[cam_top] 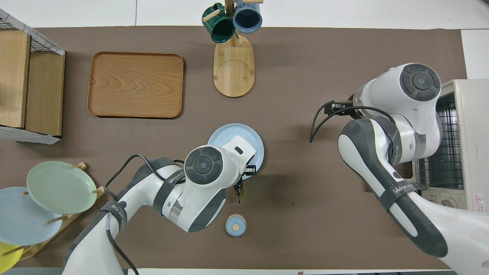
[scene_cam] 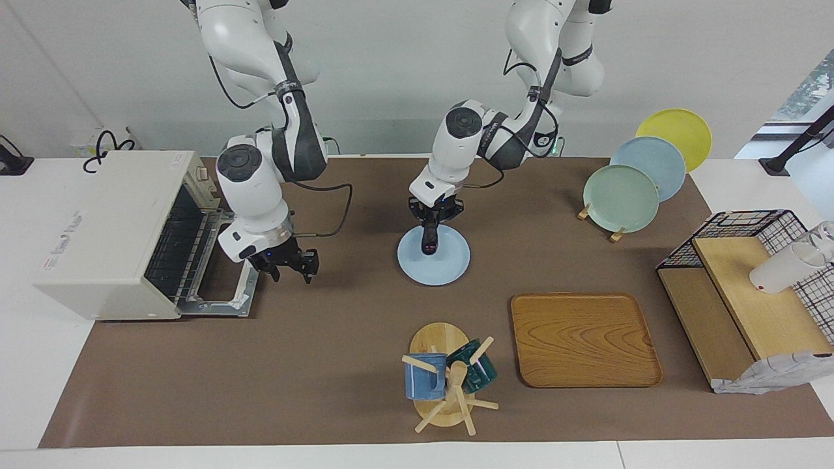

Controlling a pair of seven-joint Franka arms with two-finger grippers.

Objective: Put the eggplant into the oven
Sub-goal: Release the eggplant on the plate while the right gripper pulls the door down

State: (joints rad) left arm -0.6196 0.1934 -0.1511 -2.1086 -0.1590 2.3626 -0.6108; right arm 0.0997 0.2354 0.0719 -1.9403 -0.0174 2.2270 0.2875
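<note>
Eggplant point(scene_cam: 429, 238) clamped level in left gripper point(scene_cam: 431, 221) (stem toward robot base), right gripper point(scene_cam: 290, 266) open.

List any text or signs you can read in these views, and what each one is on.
"WANUEE", roughly, doubtful: band on left arm and on right arm.
Red print on oven top: too blurred to read.
Red warning triangle at oven corner: symbol only.
</note>
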